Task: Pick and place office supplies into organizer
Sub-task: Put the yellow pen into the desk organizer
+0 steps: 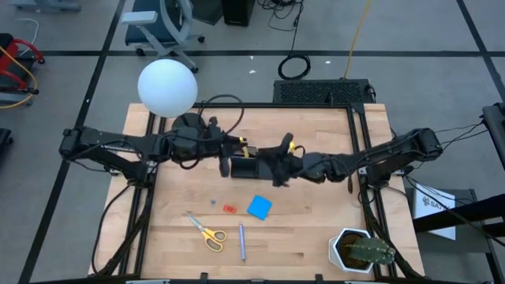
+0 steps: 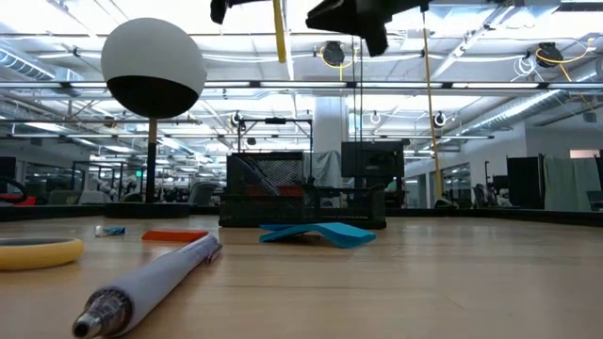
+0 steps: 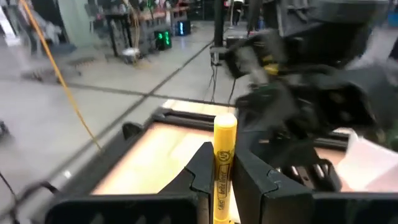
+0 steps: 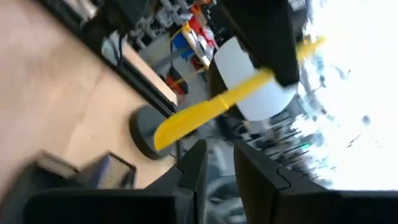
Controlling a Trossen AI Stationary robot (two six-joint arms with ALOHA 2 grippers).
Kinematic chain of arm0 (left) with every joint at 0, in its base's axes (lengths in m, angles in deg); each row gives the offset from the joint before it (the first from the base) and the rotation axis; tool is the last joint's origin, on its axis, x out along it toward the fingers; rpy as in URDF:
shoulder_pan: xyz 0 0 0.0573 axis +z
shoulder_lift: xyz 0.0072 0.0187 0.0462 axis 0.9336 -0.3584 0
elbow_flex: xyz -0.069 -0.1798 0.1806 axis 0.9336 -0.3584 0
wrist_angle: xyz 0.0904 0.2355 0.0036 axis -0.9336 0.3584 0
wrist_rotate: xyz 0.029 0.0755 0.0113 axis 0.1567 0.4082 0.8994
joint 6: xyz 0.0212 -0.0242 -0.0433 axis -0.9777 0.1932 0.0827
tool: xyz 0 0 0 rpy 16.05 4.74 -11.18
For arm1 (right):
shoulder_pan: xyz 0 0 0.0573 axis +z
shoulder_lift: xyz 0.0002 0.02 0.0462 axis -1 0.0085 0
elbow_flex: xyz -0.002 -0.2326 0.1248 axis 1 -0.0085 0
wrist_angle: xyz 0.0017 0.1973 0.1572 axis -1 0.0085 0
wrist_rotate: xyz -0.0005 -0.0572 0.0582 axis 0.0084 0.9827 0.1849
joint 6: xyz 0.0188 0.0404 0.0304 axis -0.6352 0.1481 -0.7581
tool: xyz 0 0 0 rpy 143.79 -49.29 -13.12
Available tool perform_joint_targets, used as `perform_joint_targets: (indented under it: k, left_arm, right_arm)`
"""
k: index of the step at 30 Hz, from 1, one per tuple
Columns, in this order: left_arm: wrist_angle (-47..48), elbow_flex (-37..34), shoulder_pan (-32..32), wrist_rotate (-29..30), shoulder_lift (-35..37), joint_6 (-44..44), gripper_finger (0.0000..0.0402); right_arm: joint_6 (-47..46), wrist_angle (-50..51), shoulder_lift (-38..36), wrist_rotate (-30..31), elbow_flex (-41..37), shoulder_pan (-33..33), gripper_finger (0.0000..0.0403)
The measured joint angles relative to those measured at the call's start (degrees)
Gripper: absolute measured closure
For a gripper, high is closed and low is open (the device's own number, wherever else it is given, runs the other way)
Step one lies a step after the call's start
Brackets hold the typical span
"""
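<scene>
While one yellow pen (image 3: 224,163) stands clamped between the left gripper (image 3: 222,180)'s fingers above the black organizer (image 1: 242,166), the right gripper (image 4: 217,163) sits just beside it, fingers parted and empty; one scissors (image 1: 207,231), one blue pad (image 1: 259,207) lie nearer.

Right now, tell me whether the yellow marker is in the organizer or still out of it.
Out. The left tool is shut on the yellow marker, holding it in the air above the organizer.
</scene>
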Motion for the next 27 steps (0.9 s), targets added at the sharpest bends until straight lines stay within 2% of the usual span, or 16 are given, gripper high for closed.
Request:
perform_joint_targets:
  k: [4, 8, 12, 17, 22, 27]
  left_arm:
    - [0.84, 0.00, 2.90, -9.38, -0.02, 8.99, 0.0368]
    - [0.63, 0.00, 5.90, -20.68, -0.02, 20.31, 0.0368]
    - [1.43, 0.00, 8.10, -28.42, -0.02, 29.84, 0.0368]
    - [1.75, 0.00, 8.44, -30.56, -0.02, 37.62, 0.0365]
    - [2.72, 0.00, 8.22, -31.26, -0.87, 38.57, 0.0367]
    - [0.84, 0.07, 7.95, -31.49, -1.87, 38.75, 0.0367]
  right_arm:
    - [11.39, 0.25, 0.00, 2.87, 0.00, 3.02, 0.0330]
    - [18.81, 0.49, 0.02, 2.73, 0.00, 5.77, 0.0323]
    - [26.16, 0.73, 0.02, 2.76, 0.00, 8.14, 0.0315]
    - [36.78, 0.81, 0.02, 2.55, 0.00, 10.70, 0.0299]
    - [45.52, -1.72, 0.02, 2.04, 0.00, 12.11, 0.0278]
    - [50.37, -1.97, 0.47, -6.28, 0.00, 11.77, 0.0252]
